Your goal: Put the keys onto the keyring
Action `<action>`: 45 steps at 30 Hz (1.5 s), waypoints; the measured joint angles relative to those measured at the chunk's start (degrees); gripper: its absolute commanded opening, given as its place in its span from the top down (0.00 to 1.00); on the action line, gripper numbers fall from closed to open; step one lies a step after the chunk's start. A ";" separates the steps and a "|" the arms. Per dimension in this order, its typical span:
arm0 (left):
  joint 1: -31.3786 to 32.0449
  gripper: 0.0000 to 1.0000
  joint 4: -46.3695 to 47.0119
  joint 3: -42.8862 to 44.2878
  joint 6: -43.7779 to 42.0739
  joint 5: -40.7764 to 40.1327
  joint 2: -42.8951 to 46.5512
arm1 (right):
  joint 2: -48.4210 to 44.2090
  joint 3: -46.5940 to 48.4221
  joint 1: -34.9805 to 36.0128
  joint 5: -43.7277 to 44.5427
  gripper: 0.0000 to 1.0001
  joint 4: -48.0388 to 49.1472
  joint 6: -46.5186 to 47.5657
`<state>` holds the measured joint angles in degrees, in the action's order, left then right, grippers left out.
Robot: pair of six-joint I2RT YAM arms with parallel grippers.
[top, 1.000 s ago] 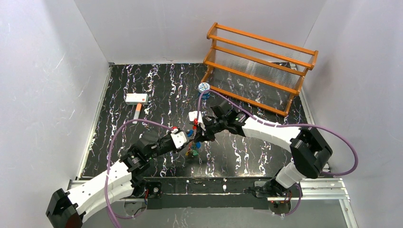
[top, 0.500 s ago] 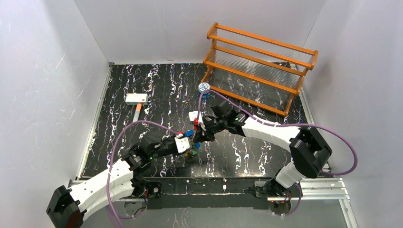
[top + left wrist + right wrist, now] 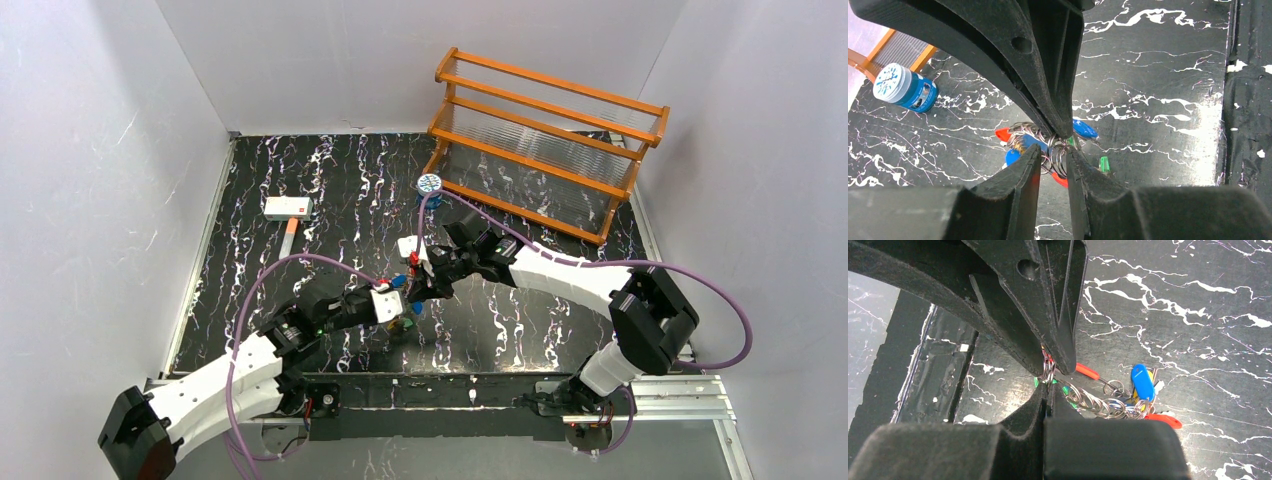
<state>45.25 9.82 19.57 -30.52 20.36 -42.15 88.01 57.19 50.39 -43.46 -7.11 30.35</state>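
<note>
1. Mid-frame in the overhead view, both arms meet tip to tip over the black marbled tabletop (image 3: 330,180).
2. R gripper (image 3: 1046,392): jaws pressed together, pinching the thin silvery wire of the keyring (image 3: 1024,129) at their tips.
3. L gripper (image 3: 1054,156): jaws a narrow gap apart, wire loops sitting in the gap; can't tell if they touch the wire.
4. Keys (image 3: 1084,129): bunched right under the two tips w/ blue, red and green heads showing, tangled w/ the wire loops at centre of L wrist view.
5. Blue-and-white tin (image 3: 905,89): upper left of L wrist view, well apart from the bunch.
6. Orange rack (image 3: 548,140): upper right of overhead view.
7. White-headed mallet (image 3: 288,208): left of centre, on the tabletop.
</note>
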 measured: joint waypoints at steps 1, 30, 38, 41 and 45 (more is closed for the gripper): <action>-0.02 0.76 0.09 0.02 0.02 0.04 -0.11 | 0.00 0.00 0.00 -0.04 0.99 0.00 0.07; -0.02 1.00 -1.64 1.95 0.52 1.03 -2.23 | 0.00 0.02 0.11 0.13 0.99 -0.59 1.60; -0.02 0.68 -5.46 4.31 -1.53 0.74 -2.75 | -0.07 0.02 0.15 -0.24 0.99 -0.26 1.64; -0.02 0.67 -6.47 5.79 -2.38 -0.11 -2.64 | -0.07 0.02 0.15 -0.24 0.99 -0.42 1.64; 0.00 0.68 -6.69 6.40 -3.10 -2.36 -0.44 | -0.07 0.02 0.15 -0.24 0.99 -0.48 1.62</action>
<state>45.25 3.14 25.98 -33.63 18.00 -42.59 87.94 57.21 50.54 -43.70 -7.60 31.97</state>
